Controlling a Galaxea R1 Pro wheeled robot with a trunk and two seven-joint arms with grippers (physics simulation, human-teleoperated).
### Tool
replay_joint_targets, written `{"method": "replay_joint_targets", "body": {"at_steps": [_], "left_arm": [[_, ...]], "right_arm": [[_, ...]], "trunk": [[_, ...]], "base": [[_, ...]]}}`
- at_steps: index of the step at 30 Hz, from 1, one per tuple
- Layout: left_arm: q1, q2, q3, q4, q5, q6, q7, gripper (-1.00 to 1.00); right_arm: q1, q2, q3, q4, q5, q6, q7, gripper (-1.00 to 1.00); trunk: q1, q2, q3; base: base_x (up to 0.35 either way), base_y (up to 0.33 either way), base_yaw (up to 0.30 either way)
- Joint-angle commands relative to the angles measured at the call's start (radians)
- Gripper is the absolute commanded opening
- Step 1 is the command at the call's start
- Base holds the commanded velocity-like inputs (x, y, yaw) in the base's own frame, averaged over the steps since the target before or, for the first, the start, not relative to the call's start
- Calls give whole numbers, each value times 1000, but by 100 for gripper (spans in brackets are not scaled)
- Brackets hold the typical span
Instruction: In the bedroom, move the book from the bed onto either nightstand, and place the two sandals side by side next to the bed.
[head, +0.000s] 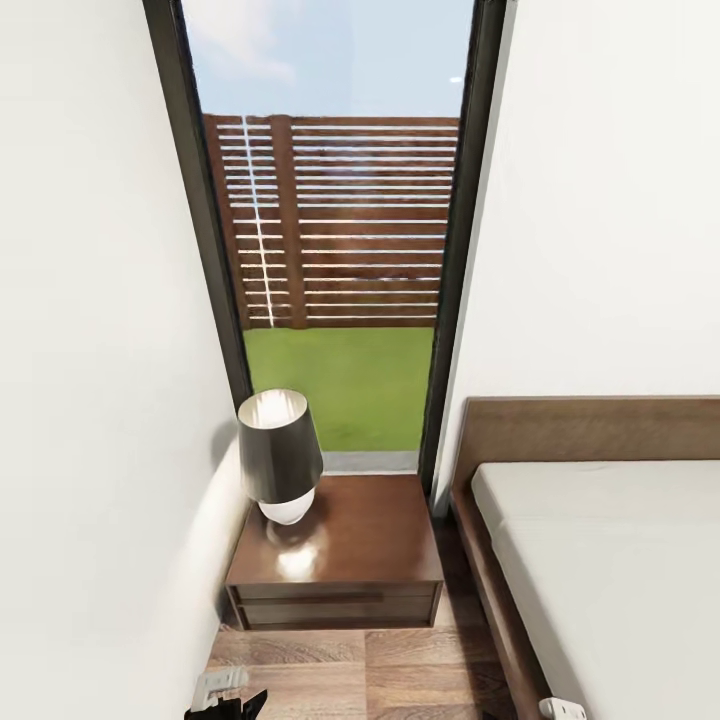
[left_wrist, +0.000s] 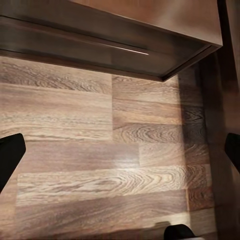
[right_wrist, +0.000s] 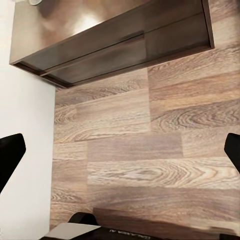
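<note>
A low dark-brown nightstand (head: 350, 545) stands under the window, between the left wall and the bed (head: 600, 560). The bed has a brown frame and a bare pale mattress. The book and the two sandals are out of view. My left gripper (left_wrist: 120, 150) is open over bare plank floor, just in front of the nightstand (left_wrist: 125, 30) drawer front. My right gripper (right_wrist: 120, 150) is also open over the floor, with the nightstand (right_wrist: 100, 40) ahead of it. Nothing lies between either pair of fingers.
A lamp (head: 278, 450) with a dark shade and white base takes the nightstand's left half; the right half is bare. A tall dark-framed window (head: 340, 250) shows fence and grass. White wall (head: 90, 400) closes the left; a narrow floor strip (head: 370, 670) runs between wall and bed.
</note>
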Motion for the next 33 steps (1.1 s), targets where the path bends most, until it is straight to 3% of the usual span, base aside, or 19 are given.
{"method": "replay_joint_targets", "body": {"at_steps": [1, 33], "left_arm": [[-1, 0, 8, 1, -11, -5, -2, 100], [-1, 0, 8, 1, -11, -5, -2, 100]], "right_arm": [[-1, 0, -2, 1, -4, 0, 5, 100], [-1, 0, -2, 1, -4, 0, 5, 100]], "trunk": [[-4, 6, 2], [-119, 216, 96]], "base": [[0, 0, 0], [0, 0, 0]]}}
